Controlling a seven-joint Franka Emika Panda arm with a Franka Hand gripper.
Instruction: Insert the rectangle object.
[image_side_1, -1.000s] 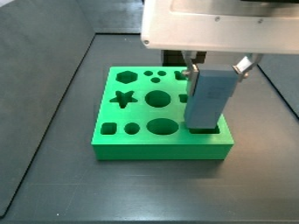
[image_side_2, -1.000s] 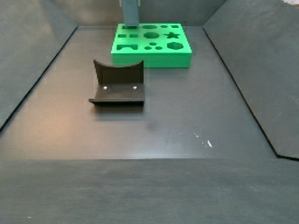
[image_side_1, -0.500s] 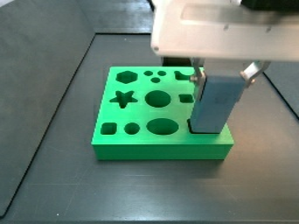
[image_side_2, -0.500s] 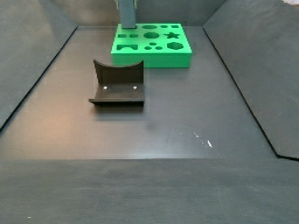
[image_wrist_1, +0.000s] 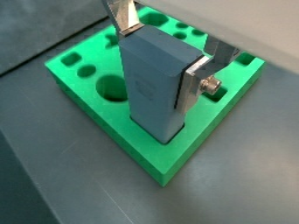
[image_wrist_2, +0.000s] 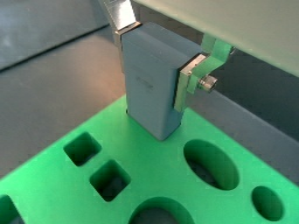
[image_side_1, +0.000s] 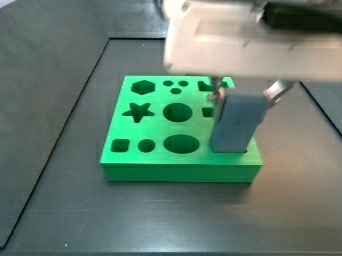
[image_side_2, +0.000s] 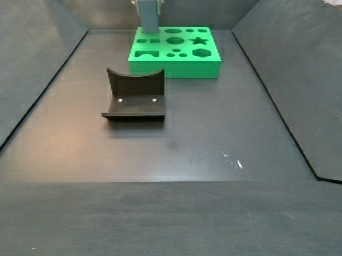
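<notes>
The rectangle object (image_wrist_1: 155, 83) is a tall grey-blue block. It stands upright with its lower end in a hole at a corner of the green board (image_wrist_1: 128, 149). It shows in both wrist views (image_wrist_2: 152, 83) and both side views (image_side_1: 238, 123) (image_side_2: 150, 17). My gripper (image_wrist_1: 166, 48) is shut on the block's upper part, with a silver finger (image_wrist_1: 194, 80) on either narrow side. The gripper also shows in a side view (image_side_1: 246, 92). The board (image_side_1: 160, 168) has several cut-outs, among them a star, circles and squares.
The dark fixture (image_side_2: 134, 97) with a curved notch stands on the dark floor in front of the green board (image_side_2: 194, 66). Dark side walls bound the floor on either side.
The gripper and block have shifted slightly over the board's corner; the block sits a little lower in the hole than before.
</notes>
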